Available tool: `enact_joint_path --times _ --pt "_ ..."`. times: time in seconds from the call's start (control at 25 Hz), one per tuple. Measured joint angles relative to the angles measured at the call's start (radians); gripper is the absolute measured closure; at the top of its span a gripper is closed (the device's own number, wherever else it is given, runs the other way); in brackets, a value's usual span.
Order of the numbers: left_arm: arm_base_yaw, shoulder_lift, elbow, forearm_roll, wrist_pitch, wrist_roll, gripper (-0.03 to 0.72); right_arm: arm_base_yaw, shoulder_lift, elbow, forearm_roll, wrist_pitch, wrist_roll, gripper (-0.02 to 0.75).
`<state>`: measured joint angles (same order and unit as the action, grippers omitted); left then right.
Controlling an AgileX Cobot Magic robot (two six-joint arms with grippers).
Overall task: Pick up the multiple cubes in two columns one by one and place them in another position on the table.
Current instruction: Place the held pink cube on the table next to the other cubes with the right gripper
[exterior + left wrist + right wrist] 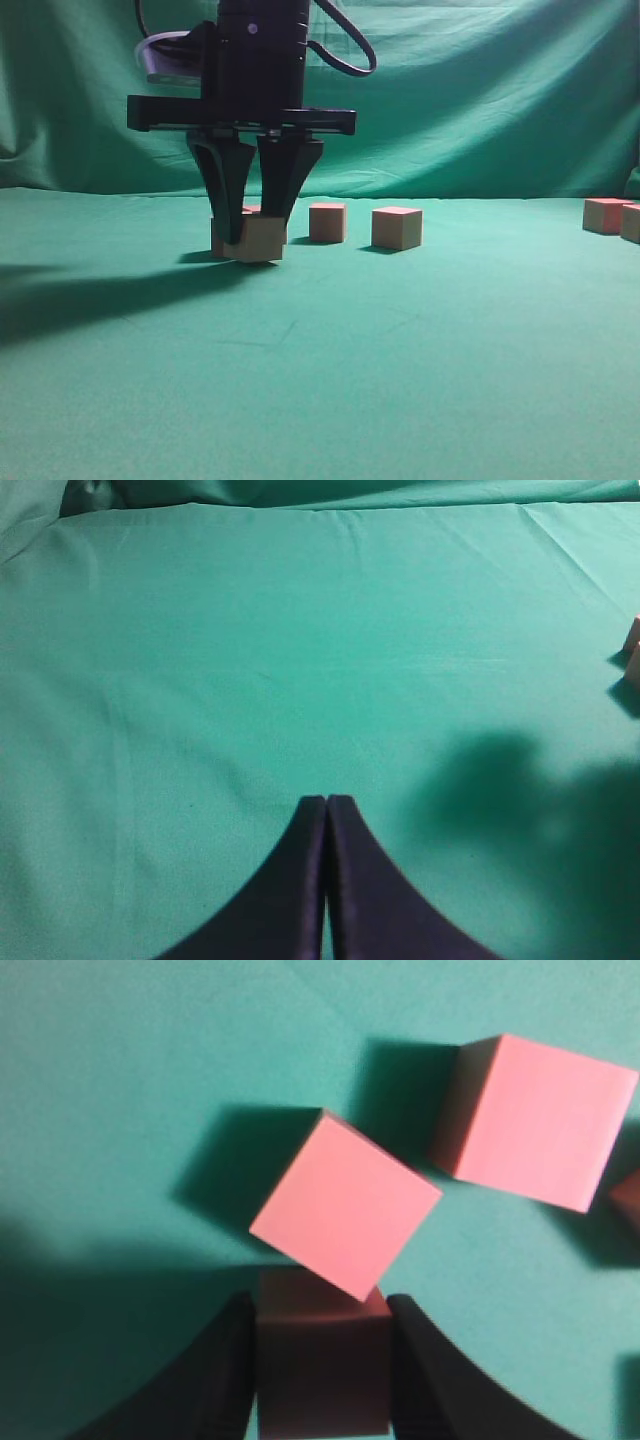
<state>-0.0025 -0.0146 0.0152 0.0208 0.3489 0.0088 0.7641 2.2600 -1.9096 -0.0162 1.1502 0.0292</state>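
My right gripper (320, 1360) is shut on a pinkish-red cube (320, 1370) that lies in shadow between both fingers. Just past the fingertips sits a second cube (345, 1205), turned diagonally, its near corner overlapping the held one. A third cube (540, 1120) lies further right. Seen from the side, the right gripper (255, 228) hangs straight down at the level of the table (320, 380), with a tan-sided cube (255, 240) at its tips and another (216, 238) just behind. My left gripper (327, 802) is shut and empty above bare green cloth.
Two more cubes (327, 222) (397, 228) stand in a row to the right of the gripper. At the far right edge are two further cubes (605, 215) (632, 222). A green backdrop (450, 100) hangs behind the table.
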Motion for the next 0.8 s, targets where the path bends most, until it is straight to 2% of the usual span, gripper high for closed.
enact_joint_path --times 0.8 --pt "0.0 0.0 0.0 0.0 0.0 0.0 0.688 0.0 0.0 0.0 0.008 0.0 0.011 0.465"
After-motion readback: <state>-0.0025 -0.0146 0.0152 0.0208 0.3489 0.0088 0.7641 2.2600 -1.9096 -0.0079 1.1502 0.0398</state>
